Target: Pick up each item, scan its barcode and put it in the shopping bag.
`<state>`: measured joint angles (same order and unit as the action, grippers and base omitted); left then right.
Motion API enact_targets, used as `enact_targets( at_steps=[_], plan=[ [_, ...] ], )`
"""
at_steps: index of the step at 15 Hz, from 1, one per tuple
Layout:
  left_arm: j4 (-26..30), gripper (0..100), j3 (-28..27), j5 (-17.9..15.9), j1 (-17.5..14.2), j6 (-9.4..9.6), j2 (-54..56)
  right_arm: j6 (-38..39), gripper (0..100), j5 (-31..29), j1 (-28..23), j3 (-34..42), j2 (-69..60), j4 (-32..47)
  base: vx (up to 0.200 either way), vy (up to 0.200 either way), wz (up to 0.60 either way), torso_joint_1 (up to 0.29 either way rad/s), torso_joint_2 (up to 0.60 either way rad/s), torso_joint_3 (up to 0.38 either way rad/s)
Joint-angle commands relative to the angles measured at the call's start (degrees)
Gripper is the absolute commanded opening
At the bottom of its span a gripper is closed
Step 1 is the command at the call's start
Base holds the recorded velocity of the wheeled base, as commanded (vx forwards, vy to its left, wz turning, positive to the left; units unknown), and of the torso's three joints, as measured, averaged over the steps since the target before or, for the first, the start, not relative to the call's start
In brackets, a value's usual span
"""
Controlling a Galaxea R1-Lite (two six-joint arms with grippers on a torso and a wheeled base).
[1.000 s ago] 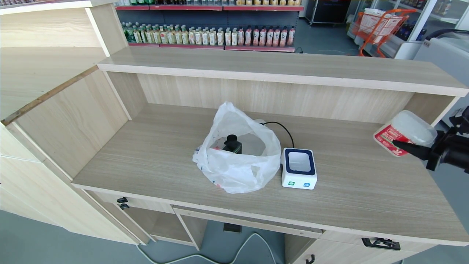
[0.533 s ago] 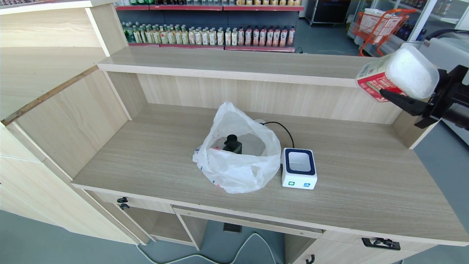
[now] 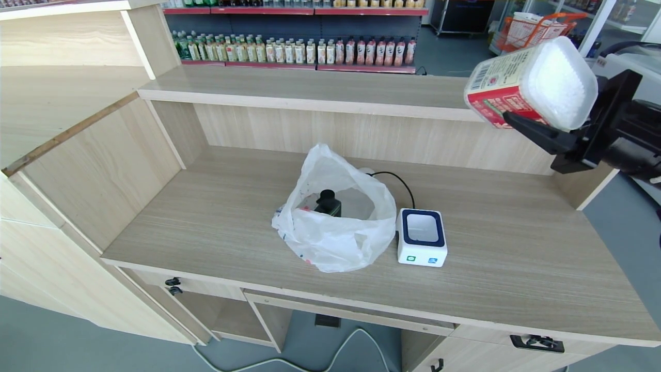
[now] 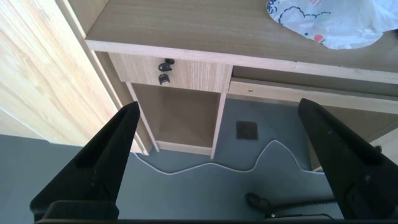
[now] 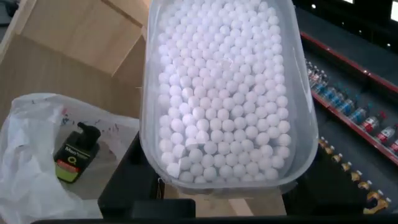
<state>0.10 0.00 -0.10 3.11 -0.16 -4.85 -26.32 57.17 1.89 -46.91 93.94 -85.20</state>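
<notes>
The cotton-swab tub (image 3: 532,82), a clear plastic box with a red and white label, is held in the air at the counter's far right end, level with the raised ledge (image 3: 310,90) at the back. It is tipped on its side, so that the packed white tips are seen through its clear face in the right wrist view (image 5: 227,93). It is clamped by the right gripper (image 3: 526,98); one black finger (image 3: 537,134) is pressed along the labelled side, while the other is hidden behind the tub.

The white plastic shopping bag (image 3: 335,232) is set near the middle of the wooden counter (image 3: 516,268), its mouth open. A dark bottle with a black cap (image 3: 327,203) is seen standing inside it. The white barcode scanner (image 3: 422,236) is placed just beside the bag, on its right, and a black cable (image 3: 397,181) is run from behind it.

The left gripper (image 4: 224,162) is held low in front of the counter, its fingers spread wide with nothing between them.
</notes>
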Motion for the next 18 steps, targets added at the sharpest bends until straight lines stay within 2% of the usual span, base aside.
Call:
enact_targets(
  at_steps=[1, 3, 6, 9, 10, 13, 16, 18],
  plan=[
    [0.0, 100, 0.0, 0.0, 0.0, -0.02, 0.0, 0.4, 0, -0.5, 0.1, -0.1, -0.2, -0.1, 0.0, 0.0, 0.0, 0.0, 0.0, 0.0],
    [0.0, 100, 0.0, 0.0, 0.0, -0.02, 0.0, 3.2, 0, -0.2, 0.0, 0.2, -0.2, -0.2, 0.0, 0.0, 0.0, 0.0, 0.0, 0.0],
    [0.0, 100, 0.0, 0.0, 0.0, -0.02, 0.0, 11.4, 0, 0.0, 1.8, -1.0, 2.0, -3.4, 0.0, 0.0, 0.0, 0.0, 0.0, 0.0],
    [0.0, 100, 0.0, 0.0, 0.0, -0.02, 0.0, 13.3, 0, 0.1, 7.3, -3.6, 7.0, -3.4, 0.0, 0.0, 0.0, 0.0, 0.0, 0.0],
    [0.0, 100, 0.0, 0.0, 0.0, -0.02, 0.0, 13.3, 0, 1.7, 8.5, -5.2, 9.2, -3.4, 0.0, 0.0, 0.0, 0.0, 0.0, 0.0],
    [0.0, 100, 0.0, 0.0, 0.0, -0.02, 0.0, 13.0, 0, 13.7, 8.7, -8.8, 12.1, -3.6, 0.0, 0.0, 0.0, 0.0, 0.0, 0.0],
    [0.0, 100, 0.0, 0.0, 0.0, -0.02, 0.0, 13.8, 0, 13.8, 8.1, -10.7, 12.9, -3.3, 0.0, 0.0, 0.0, 0.0, 0.0, 0.0],
    [0.0, 100, 0.0, 0.0, 0.0, -0.02, 0.0, 21.1, 0, 14.2, 7.8, -13.5, 13.3, -3.1, 0.0, 0.0, 0.0, 0.0, 0.0, 0.0]
  ],
)
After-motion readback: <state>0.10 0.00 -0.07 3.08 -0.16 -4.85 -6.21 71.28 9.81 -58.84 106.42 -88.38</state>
